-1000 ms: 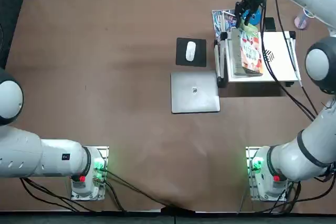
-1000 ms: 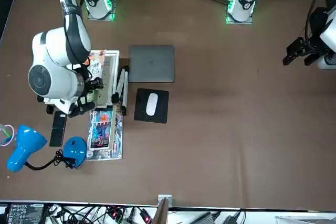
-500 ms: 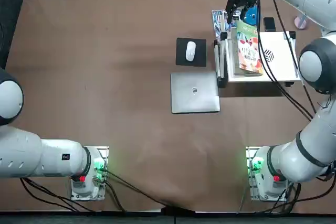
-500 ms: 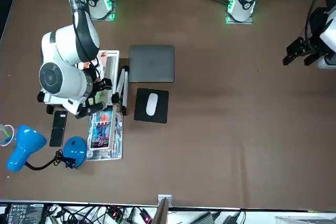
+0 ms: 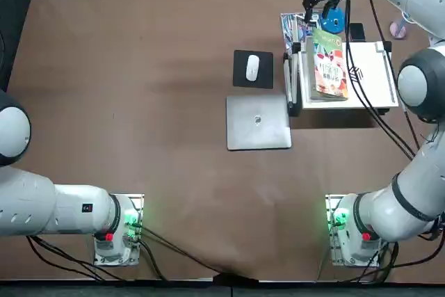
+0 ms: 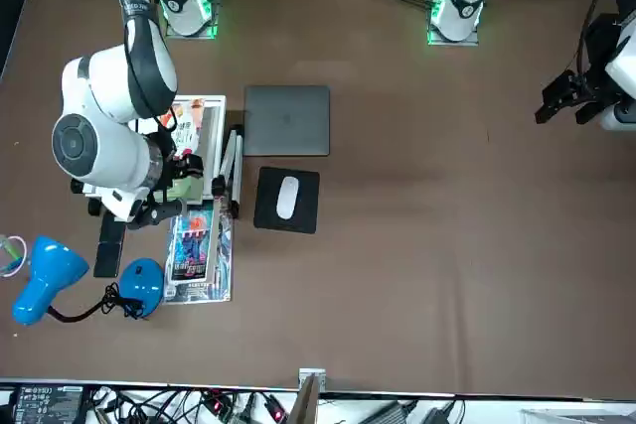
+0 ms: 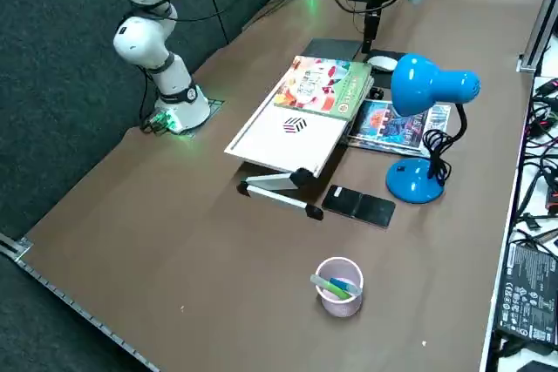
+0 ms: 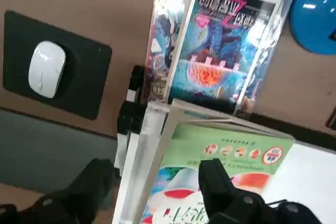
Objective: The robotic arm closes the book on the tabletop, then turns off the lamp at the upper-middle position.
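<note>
Top view: R robotic arm [image 5: 417, 81], glossy white w/ dark grey bands, reaches past the green-covered paperback book [image 5: 330, 67]. Book lies shut, cover up, on the low white stand [image 5: 375, 74], prob. so its edge sits high enough to flip. R gripper [image 5: 316, 14], small & black, is just beside the blue disc base of the lamp [image 5: 333, 21]; likely held there b/c book's done & lamp's next.

Front view: arm hangs over the stand's lamp-side end; lamp's bright-blue shade [image 6: 50, 280] & base are on the matte brown tabletop [image 6: 397, 275], past the glossy magazine [image 6: 199, 255].

R side view: book flat on stand, lamp upright on its base, black neck bent; can't tell if lit, nor where its switch is.

R wrist view: fingers spread w/ a wide gap, nothing pinched. Book's cover shows beyond & between them; lamp base is farther out, past the magazine. Next, prob. a small shift lampward, then a light press; a hard push could slide it.
</note>
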